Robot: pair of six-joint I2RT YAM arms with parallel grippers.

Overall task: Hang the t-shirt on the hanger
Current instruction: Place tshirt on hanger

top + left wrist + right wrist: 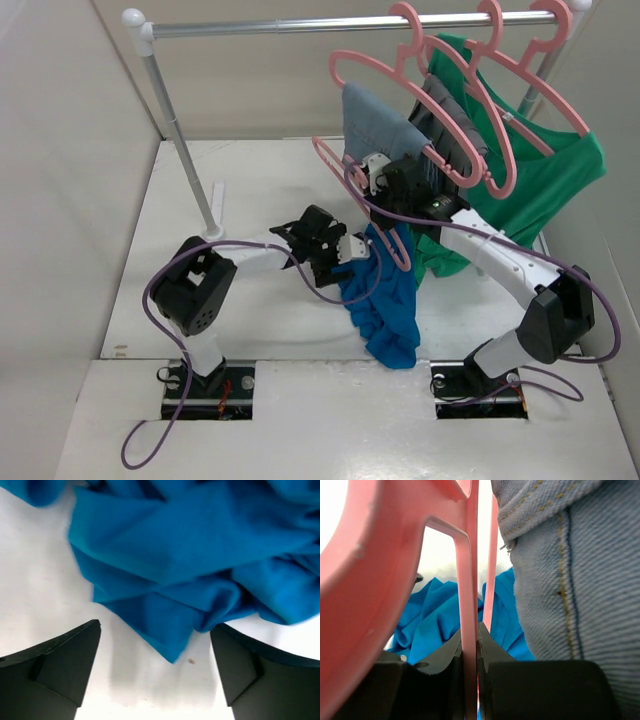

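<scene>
The blue t-shirt (385,295) lies crumpled on the white table beneath the lower end of a salmon-pink hanger (325,152). My right gripper (375,178) is shut on a thin bar of that hanger (469,630), with the shirt (430,622) behind it. My left gripper (338,262) is open beside the shirt's left edge. In the left wrist view the shirt (190,555) fills the top, and one corner of it dips between the spread fingers (65,655) of the left gripper (156,630) without being gripped.
A metal rail (330,22) on a post (185,150) carries pink hangers with grey garments (380,125) and a green shirt (545,185). Denim (570,580) hangs close to my right gripper. Walls close in on both sides of the table (260,190).
</scene>
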